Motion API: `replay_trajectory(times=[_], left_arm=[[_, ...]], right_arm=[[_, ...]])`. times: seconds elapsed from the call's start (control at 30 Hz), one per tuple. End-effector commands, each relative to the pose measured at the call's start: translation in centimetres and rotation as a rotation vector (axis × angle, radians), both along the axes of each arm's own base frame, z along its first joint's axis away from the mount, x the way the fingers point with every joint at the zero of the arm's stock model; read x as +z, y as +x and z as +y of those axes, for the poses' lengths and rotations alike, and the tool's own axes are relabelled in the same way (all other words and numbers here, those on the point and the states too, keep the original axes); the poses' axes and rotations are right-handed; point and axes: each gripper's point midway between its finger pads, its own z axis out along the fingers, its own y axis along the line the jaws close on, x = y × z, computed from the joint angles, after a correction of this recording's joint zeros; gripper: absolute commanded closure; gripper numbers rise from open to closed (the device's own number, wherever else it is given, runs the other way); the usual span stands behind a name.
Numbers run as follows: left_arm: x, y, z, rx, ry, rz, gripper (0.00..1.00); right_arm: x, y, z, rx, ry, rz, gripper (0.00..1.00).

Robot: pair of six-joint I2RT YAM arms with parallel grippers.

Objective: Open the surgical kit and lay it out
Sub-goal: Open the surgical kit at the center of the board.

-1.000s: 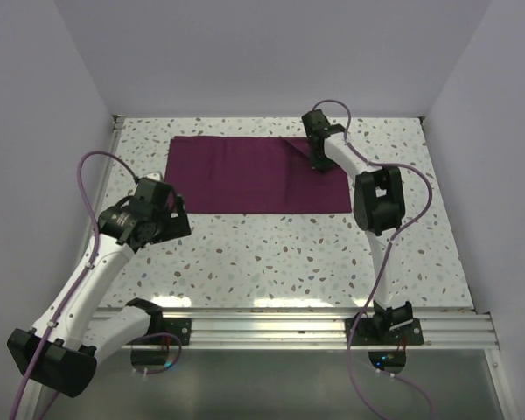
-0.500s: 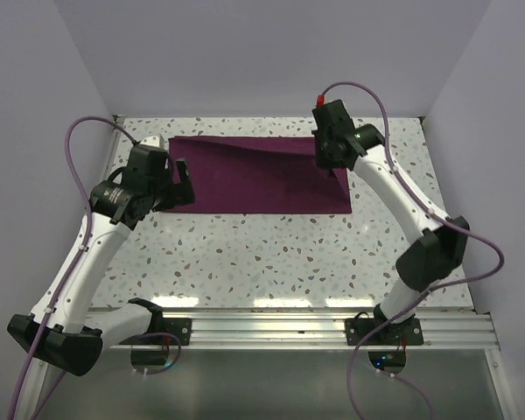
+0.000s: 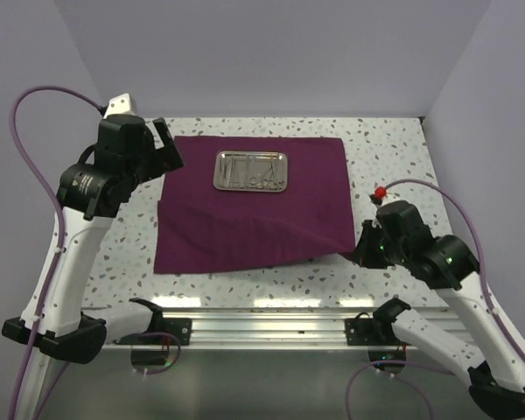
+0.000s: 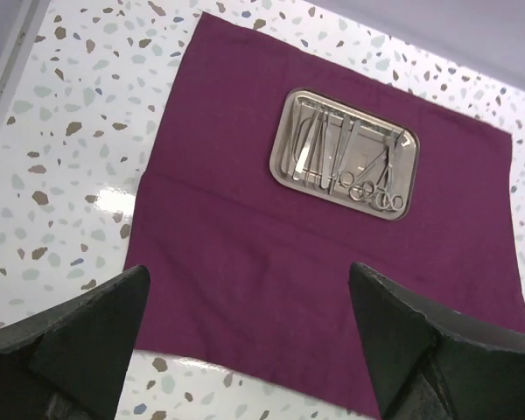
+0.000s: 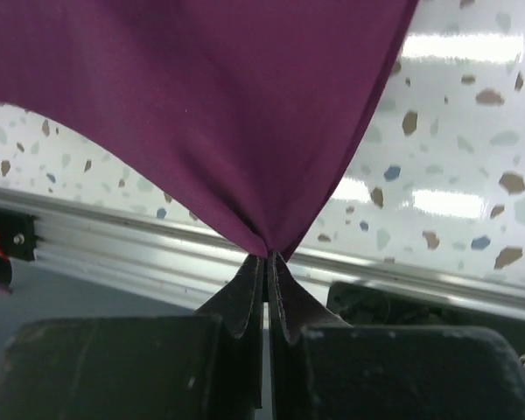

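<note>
Maroon cloth (image 3: 245, 219) is pinched at its lower-right corner by the right gripper (image 5: 267, 259), apparently to draw it flat; the steel tray (image 3: 251, 171) lies exposed at upper centre, the left gripper (image 4: 249, 302) held spread above.

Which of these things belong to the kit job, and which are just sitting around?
Job:
- cloth wrap
- steel tray
- instruments in the tray
- right claw, pinching the wrap's corner
- left claw, open

Just there:
- speckled table
- aluminium rail
- purple cables
</note>
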Motion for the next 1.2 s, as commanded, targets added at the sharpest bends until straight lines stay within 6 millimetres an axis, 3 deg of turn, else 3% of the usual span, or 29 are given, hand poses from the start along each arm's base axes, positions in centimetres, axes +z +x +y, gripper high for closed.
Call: replay_trajectory(times=[0.0, 0.1, 0.13, 0.17, 0.27, 0.37, 0.47, 0.5, 0.6, 0.77, 0.87, 0.93, 1.07, 1.17], left_arm=[[1.4, -1.8, 1.0, 0.079, -0.053, -0.025, 0.00], [1.3, -3.0, 1.3, 0.104, -0.092, -0.028, 0.00], [1.1, -3.4, 1.5, 0.109, -0.094, -0.024, 0.00], [1.0, -3.7, 1.6, 0.116, -0.100, -0.021, 0.00], [0.2, -4.9, 2.0, 0.124, -0.093, 0.005, 0.00], [-2.0, -5.7, 2.0, 0.110, -0.068, 0.079, 0.00], [-6.2, -6.6, 1.5, 0.076, -0.035, 0.220, 0.00], [-8.4, -7.2, 1.5, 0.070, -0.017, 0.282, 0.00], [-12.0, -8.2, 1.0, 0.038, -0.016, 0.371, 0.00], [-15.5, -8.2, 0.1, -0.003, -0.031, 0.421, 0.00], [-16.4, -6.6, -0.9, -0.054, -0.019, 0.429, 0.00], [-16.4, -4.1, -2.1, -0.095, -0.016, 0.405, 0.00], [-15.4, 3.0, -4.4, -0.189, 0.035, 0.321, 0.00], [-15.5, 7.7, -6.1, -0.244, 0.063, 0.286, 0.04]], right_arm=[[-2.0, -5.0, -1.2, -0.036, 0.036, 0.166, 1.00], [-2.2, -7.1, -2.3, -0.037, 0.043, 0.176, 1.00], [-2.4, -7.8, -2.6, -0.031, 0.037, 0.193, 0.90], [-2.6, -8.4, -3.0, -0.028, 0.033, 0.199, 0.03], [-2.8, -9.9, -4.5, -0.055, -0.009, 0.226, 0.02], [-2.0, -10.3, -4.9, -0.075, 0.019, 0.192, 0.02], [-0.5, -9.9, -4.3, -0.073, 0.070, 0.146, 0.02], [-0.2, -9.6, -4.1, -0.070, 0.074, 0.141, 0.01], [0.5, -8.2, -3.2, -0.052, 0.073, 0.125, 0.02], [0.8, -4.4, -1.2, -0.013, 0.028, 0.123, 0.02], [0.5, -1.2, 1.1, 0.023, 0.020, 0.128, 0.01], [0.4, 1.2, 2.3, 0.027, 0.009, 0.110, 0.02], [0.5, 6.6, 4.4, 0.040, -0.070, 0.091, 0.02], [1.3, 9.2, 5.5, 0.040, -0.088, 0.068, 0.02]])
